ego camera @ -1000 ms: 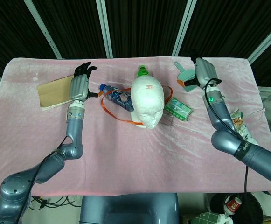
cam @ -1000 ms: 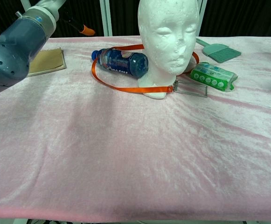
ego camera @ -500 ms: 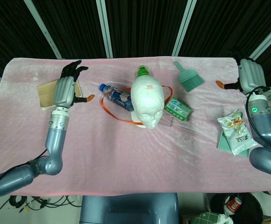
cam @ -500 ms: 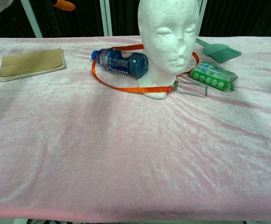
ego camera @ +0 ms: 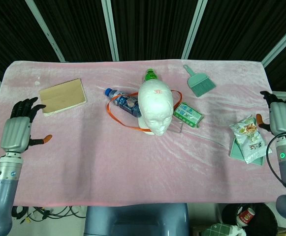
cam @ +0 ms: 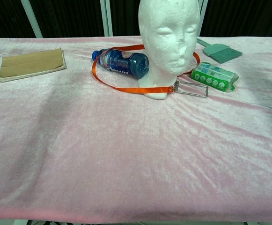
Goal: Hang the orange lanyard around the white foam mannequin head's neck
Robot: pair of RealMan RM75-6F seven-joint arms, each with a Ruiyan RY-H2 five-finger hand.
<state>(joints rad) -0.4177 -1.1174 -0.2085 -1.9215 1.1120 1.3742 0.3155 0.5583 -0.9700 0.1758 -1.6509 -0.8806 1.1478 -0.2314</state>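
Both hands now sit back at the near table edges, well apart from the work: left hand (ego camera: pixel 16 133) over the left side, right hand (ego camera: pixel 283 118) by the snack bag (ego camera: pixel 249 139). Each holds nothing, fingers loosely spread. A second ago they hovered by the notebook and the brush; they have withdrawn. Farther in, the lanyard (cam: pixel 111 85) loops around the base of the head (cam: pixel 168 33), also encircling the bottle (cam: pixel 121 62), clip at front. Beyond: notebook (ego camera: pixel 62 96), wipes pack (cam: pixel 213 76), brush (ego camera: pixel 197 81). Judgement: task looks finished, arms retiring.
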